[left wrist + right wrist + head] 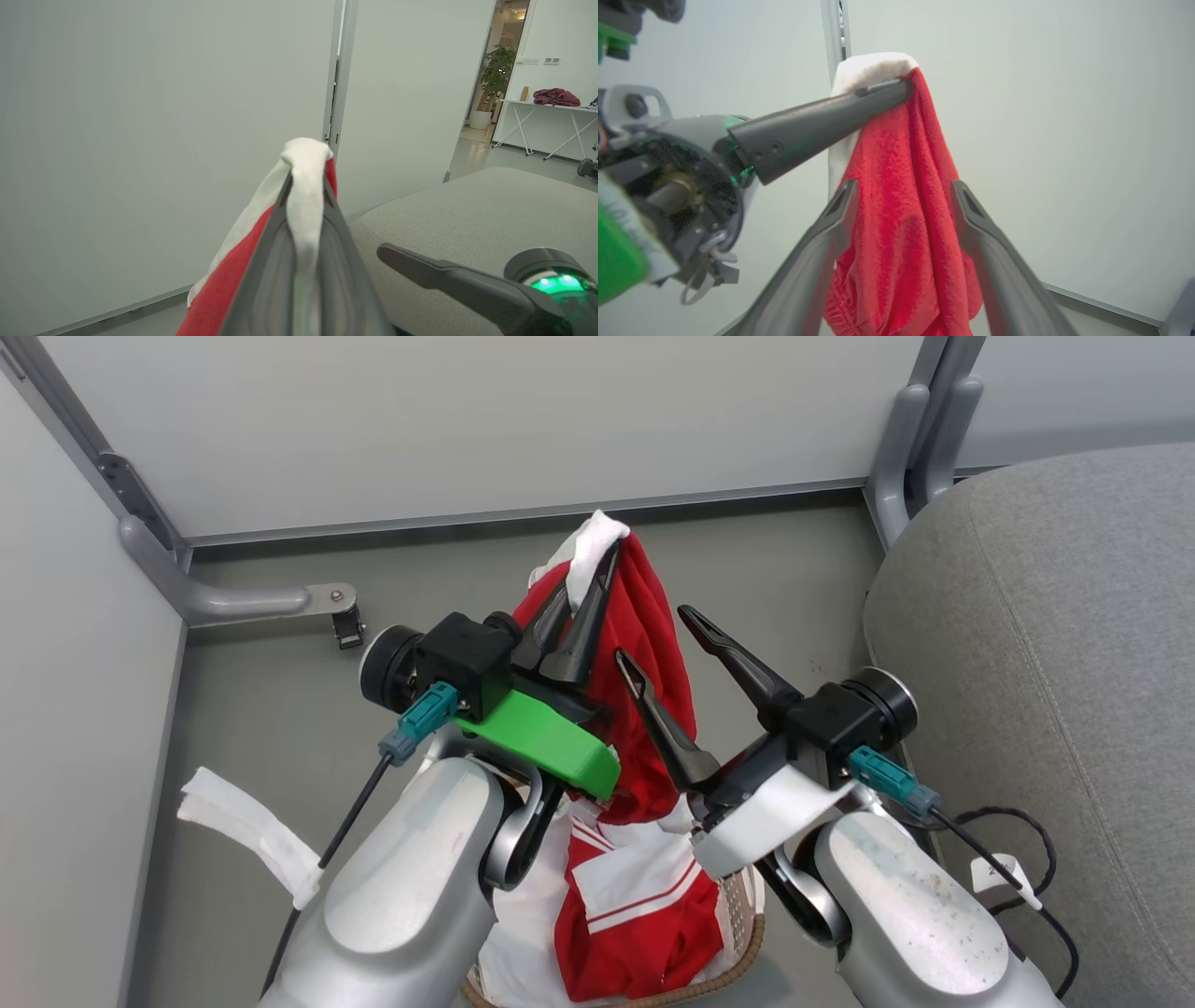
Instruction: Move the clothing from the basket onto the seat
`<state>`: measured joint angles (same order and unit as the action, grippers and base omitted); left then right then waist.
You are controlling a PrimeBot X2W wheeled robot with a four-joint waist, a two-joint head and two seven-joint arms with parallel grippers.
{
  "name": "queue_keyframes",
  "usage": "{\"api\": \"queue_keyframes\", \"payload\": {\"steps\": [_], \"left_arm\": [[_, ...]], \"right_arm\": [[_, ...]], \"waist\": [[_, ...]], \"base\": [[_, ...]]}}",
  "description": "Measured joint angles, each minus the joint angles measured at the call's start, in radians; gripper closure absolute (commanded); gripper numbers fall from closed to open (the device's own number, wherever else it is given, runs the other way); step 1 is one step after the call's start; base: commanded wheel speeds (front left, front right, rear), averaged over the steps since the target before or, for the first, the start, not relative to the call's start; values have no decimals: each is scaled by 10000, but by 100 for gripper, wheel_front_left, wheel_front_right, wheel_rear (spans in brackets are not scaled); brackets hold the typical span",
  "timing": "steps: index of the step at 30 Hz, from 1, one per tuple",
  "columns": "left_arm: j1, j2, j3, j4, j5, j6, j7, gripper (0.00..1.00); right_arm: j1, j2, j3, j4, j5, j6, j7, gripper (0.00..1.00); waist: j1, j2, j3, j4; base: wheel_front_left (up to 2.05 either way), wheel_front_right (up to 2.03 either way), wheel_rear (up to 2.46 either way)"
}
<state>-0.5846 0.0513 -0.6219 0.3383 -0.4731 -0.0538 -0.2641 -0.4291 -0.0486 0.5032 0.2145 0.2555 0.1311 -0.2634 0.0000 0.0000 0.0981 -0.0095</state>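
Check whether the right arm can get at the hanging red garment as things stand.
Probably yes. The right gripper, jaws open, faces the red garment with nothing between; the left gripper pinches its white trim higher up.

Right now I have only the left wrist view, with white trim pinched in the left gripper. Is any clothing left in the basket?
Observer: Yes. A second red and white garment lies in the basket, under the lifted garment.
Operator: Is the right gripper holding anything?
Observer: No. The right gripper is open, and the lifted garment hangs in front of its fingers.
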Motion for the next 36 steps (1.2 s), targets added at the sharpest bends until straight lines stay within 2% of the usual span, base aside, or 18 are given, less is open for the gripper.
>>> {"api": "queue_keyframes", "payload": {"steps": [13,24,33,34,35,36], "left_arm": [[-10,-2,-378,-65,-263,21,0,100],[-197,-6,-1149,-228,-662,102,0,100],[-267,-6,-1519,-311,-878,190,0,100],[-275,-8,-1528,-322,-886,194,0,100],[-293,-6,-1530,-334,-892,198,0,100],[-315,-6,-1515,-349,-901,199,0,100]], "right_arm": [[-854,4,880,1141,-119,0,0,0],[-966,-4,543,2251,-487,2,0,0],[-1113,2,700,3480,-222,0,0,0],[-1114,-2,727,3611,-144,0,-2,53],[-1113,0,761,3753,-75,0,0,85],[-1112,2,771,3833,-21,2,0,100]], "waist": [[0,0,138,238],[0,0,226,505],[0,0,307,790],[0,0,318,814],[0,0,332,833],[0,0,347,845]], "base": [[0,0,0],[0,0,0],[0,0,0],[0,0,0],[0,0,0],[0,0,0]]}}
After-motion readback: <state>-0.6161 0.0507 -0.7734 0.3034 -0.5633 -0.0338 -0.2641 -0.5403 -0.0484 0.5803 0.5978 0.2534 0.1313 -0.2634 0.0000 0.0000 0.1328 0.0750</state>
